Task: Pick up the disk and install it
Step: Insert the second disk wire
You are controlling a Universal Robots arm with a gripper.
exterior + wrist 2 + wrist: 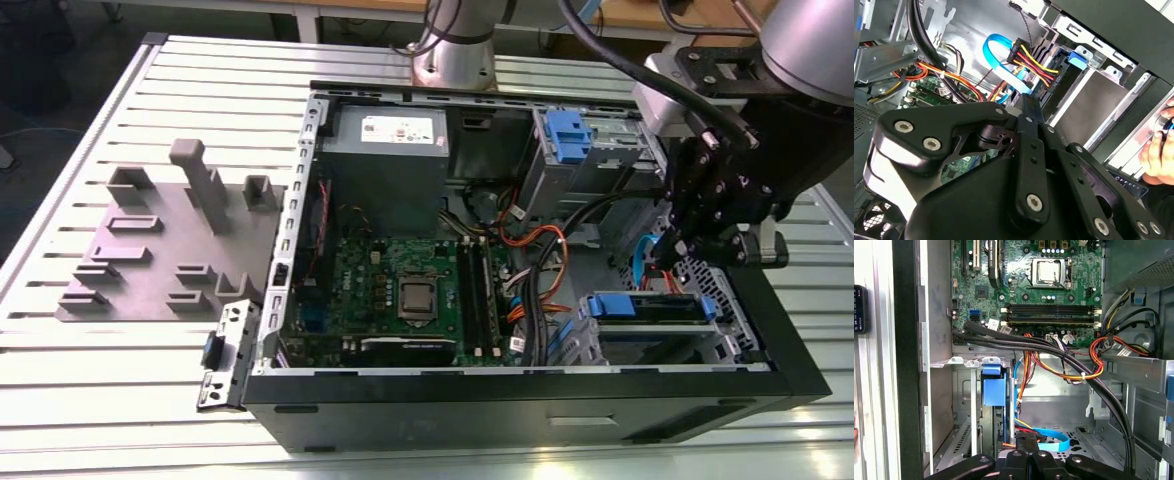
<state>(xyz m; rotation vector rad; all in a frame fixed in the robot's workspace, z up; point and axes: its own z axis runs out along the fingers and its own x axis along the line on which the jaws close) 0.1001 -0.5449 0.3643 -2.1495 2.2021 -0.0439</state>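
Observation:
The disk sits in the lower drive bay at the exterior view's right end of the open computer case, its blue rail facing inward. In the first wrist view the disk's blue rail stands edge-on in the bay, with red, yellow and blue cables running to its rear. My gripper hangs inside the case just above that bay. Its black fingers are pressed together with nothing visible between them. In the second wrist view the gripper's fingertip points at the cable plugs beside the blue rail.
A grey power supply box and the green motherboard fill the case's middle. A blue clip sits in the upper bay. A grey fixture plate lies on the slatted table. A person's hand rests by the case's outer edge.

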